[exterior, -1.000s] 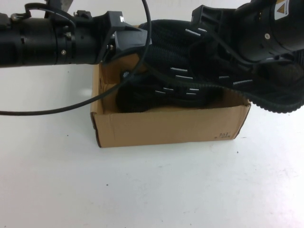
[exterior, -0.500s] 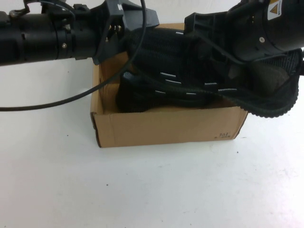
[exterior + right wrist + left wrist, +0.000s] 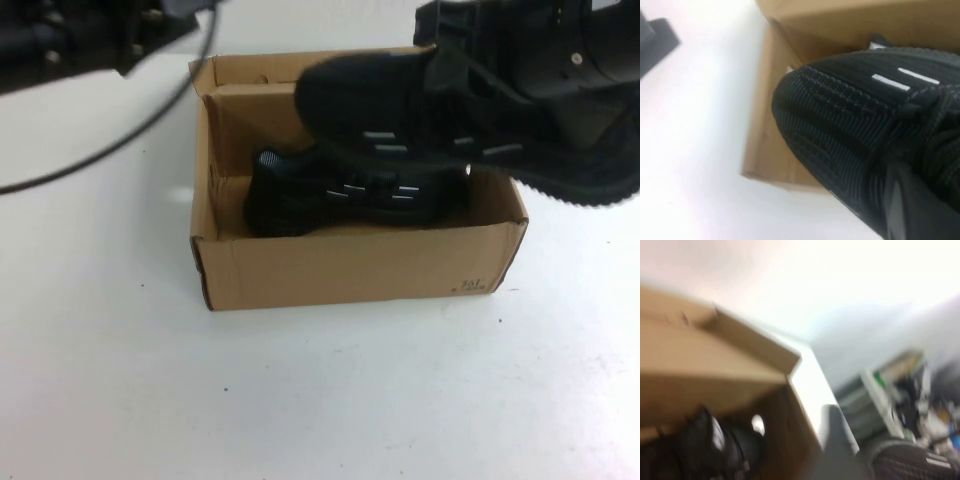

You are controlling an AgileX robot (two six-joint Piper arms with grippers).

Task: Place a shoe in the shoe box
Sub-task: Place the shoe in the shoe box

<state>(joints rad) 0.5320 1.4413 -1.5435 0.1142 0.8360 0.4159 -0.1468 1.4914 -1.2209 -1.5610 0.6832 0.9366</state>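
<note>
White surface (image 3: pixel 300 400) carries everything, bare and matte around the shoe box (image 3: pixel 350 265). Background in the left wrist view is bright, blurred wall plus a cluttered shelf-like area (image 3: pixel 900 390), details unreadable.

Shoe box is brown cardboard, open top, flaps up at the far side, small dark print (image 3: pixel 472 285) near the front right corner. Finger hole (image 3: pixel 758 424) shows in one end wall. One black sneaker (image 3: pixel 330 195) already lies inside on the box floor, white dashes on its side.

The shoe (image 3: pixel 440 130) hangs above the box's far right part, tilted, toe toward the left, heel and sole sticking out past the right wall. It covers much of the box opening and part of the sneaker below. Not yet inside.

Right claw (image 3: pixel 520 60) sits on the shoe's upper at top right, clamped on it; right wrist view shows the mesh toe (image 3: pixel 850 120) right at the camera.

Left claw: only the arm (image 3: pixel 90 35) is seen, top left, clear of box and shoe. Claw itself out of frame, so finger spread can't be told.

Black cable (image 3: pixel 120 150) loops above the surface left of the box.
</note>
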